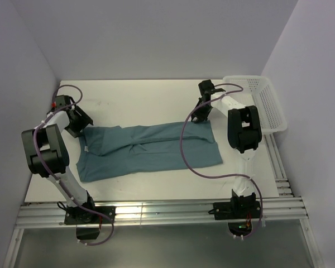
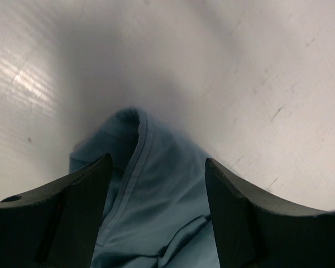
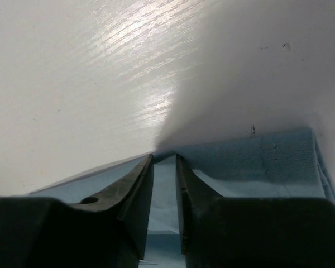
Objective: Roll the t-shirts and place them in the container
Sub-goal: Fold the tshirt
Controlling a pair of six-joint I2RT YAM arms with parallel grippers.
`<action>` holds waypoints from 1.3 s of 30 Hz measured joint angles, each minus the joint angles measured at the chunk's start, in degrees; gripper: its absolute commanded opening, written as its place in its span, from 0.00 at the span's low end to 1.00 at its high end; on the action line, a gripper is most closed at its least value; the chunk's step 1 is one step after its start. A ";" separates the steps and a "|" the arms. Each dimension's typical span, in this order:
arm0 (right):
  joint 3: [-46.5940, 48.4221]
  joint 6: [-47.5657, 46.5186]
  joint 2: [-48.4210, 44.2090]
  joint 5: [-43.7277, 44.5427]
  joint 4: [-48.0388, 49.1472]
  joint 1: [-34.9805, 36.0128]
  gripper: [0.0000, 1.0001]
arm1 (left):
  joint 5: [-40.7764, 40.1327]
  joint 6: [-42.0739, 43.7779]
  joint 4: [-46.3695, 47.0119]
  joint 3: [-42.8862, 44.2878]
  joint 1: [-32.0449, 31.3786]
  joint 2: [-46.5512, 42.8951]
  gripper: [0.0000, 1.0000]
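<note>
Fingers (image 2: 84,201) of the left gripper (image 2: 158,161) stand spread wide, and between them runs a raised fold of teal cloth with a stitched hem along its crest. Neither finger presses on it. The fold tapers to a rounded tip just ahead of the fingertips, with bare white counter (image 1: 145,97) beyond. From above, this gripper (image 1: 78,120) sits low at the left end of the t-shirt (image 1: 151,148), close to the counter's left edge.

The right gripper (image 3: 164,157) has its fingers drawn nearly together – only a thin slit is left, and it is filled with blue cloth. The t-shirt's edge rises to a small peak right at the fingertips, and the gripper is letting go of that edge. In the overhead view it (image 1: 200,116) is at the far right corner of the garment.

The t-shirt lies as a long, loosely folded band across the middle of the counter, running from near the left edge toward the right, wrinkled around its centre. A white mesh basket (image 1: 265,103) sits at the far right corner of the counter – apart from the cloth.
</note>
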 measured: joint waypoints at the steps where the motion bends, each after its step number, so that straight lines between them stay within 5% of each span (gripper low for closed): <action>1: 0.17 -0.04 0.00 0.20 -0.31 -0.04 0.37 | 0.00 0.00 0.07 0.68 0.02 0.61 0.73; 3: 0.59 -0.11 0.02 0.68 -0.79 -0.15 0.45 | 0.00 0.02 0.09 1.92 0.04 1.77 0.73; 7: 1.99 -0.85 0.44 2.12 -2.40 -0.70 0.44 | 0.02 -0.04 0.22 4.50 0.24 4.83 0.60; 8: 2.38 -0.90 0.68 2.51 -3.02 -0.87 0.43 | 0.00 -0.02 0.15 5.07 0.26 5.60 0.49; 13: 4.83 -1.03 2.10 2.91 -5.51 -1.31 0.42 | -0.26 0.22 -0.48 7.48 0.48 8.48 0.26; 18: 6.80 -1.86 3.32 4.26 -8.26 -1.42 0.00 | -0.55 0.20 -1.20 9.05 0.59 9.90 0.00; 33: 11.76 1.14 5.92 8.13 -12.20 -3.28 0.00 | -1.09 0.15 -1.66 9.42 2.12 9.97 0.01; 34: 11.76 1.09 5.92 8.13 -12.17 -3.56 0.03 | -1.07 0.00 -1.66 9.42 2.29 9.97 0.00; 36: 11.76 1.29 5.92 7.80 -12.07 -3.74 0.36 | -1.03 -0.04 -1.68 9.42 2.51 9.97 0.00; 39: 11.69 0.92 5.77 6.64 -10.84 -3.67 0.47 | -0.85 -0.11 -1.68 9.44 2.58 10.03 0.02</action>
